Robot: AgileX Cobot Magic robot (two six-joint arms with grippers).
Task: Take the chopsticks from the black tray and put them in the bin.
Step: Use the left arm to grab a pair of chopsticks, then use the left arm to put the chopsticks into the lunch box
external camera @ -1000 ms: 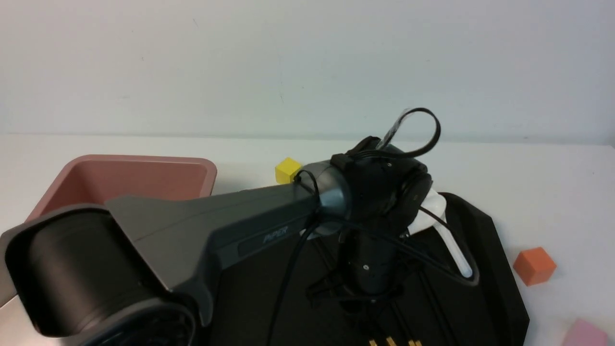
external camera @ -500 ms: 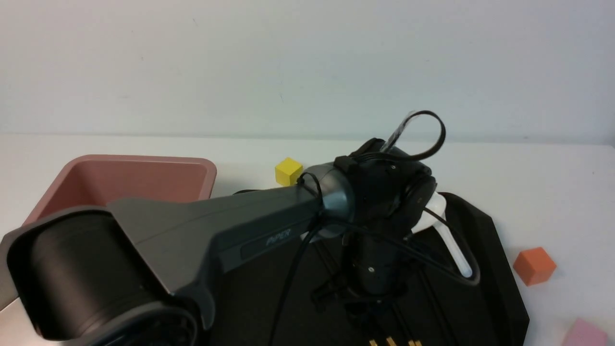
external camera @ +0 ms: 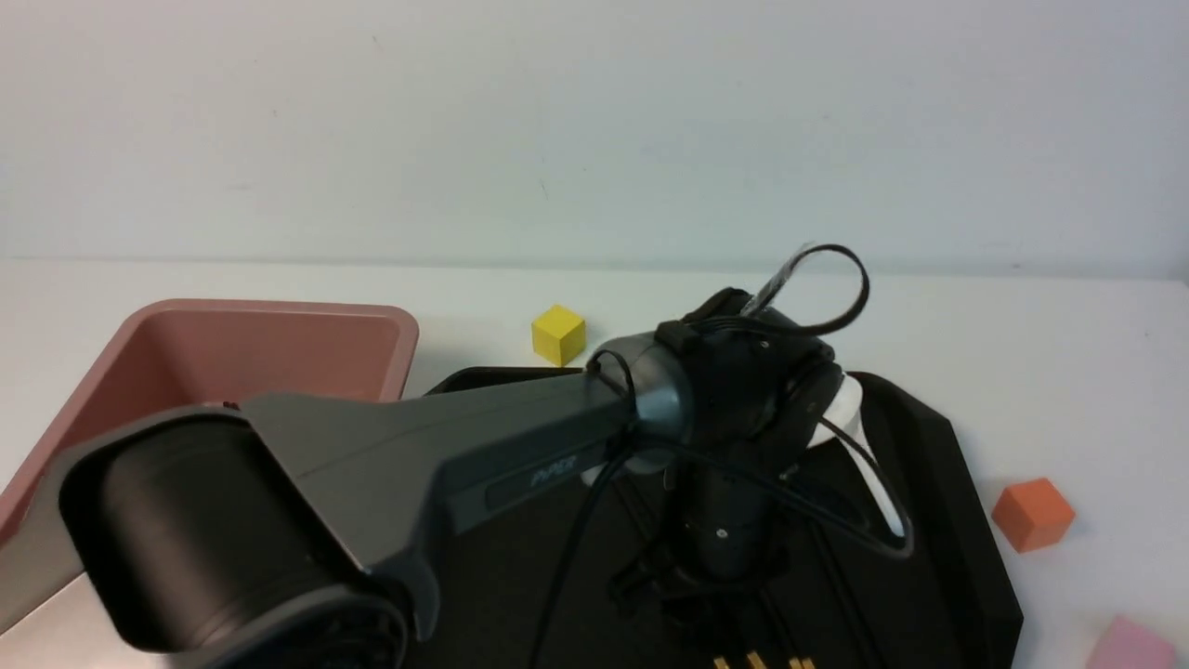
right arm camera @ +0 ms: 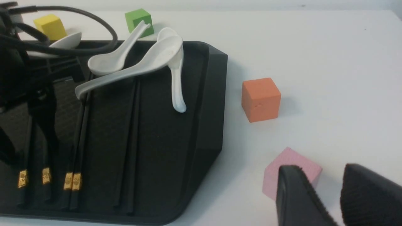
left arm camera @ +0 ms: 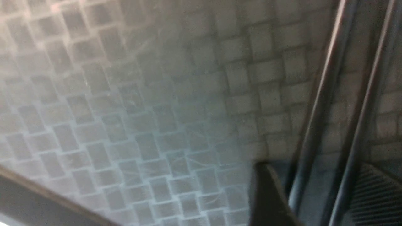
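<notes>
Left hand (left arm camera: 314,175) low over the black tray (right arm camera: 204,110), its two fingers (left arm camera: 267,194) apart with two chopsticks (left arm camera: 317,103) running between them.

Whether either finger pad touches a stick cannot be told from the blurred left wrist view; both sticks lie flat on the woven tray floor. Further chopsticks (right arm camera: 82,135) lie side by side along the tray, gold bands at the near end, thin ends under the white spoons (right arm camera: 141,62) at the far end. The bin (external camera: 279,307) stands on the bench (right arm camera: 314,47) to the left of the tray, near its far left corner. The right hand (right arm camera: 322,171) hangs beyond the tray's right edge, fingers apart and gripping nothing, above a pink cube (right arm camera: 292,166); an orange cube (right arm camera: 260,99) sits just beside the tray.
</notes>
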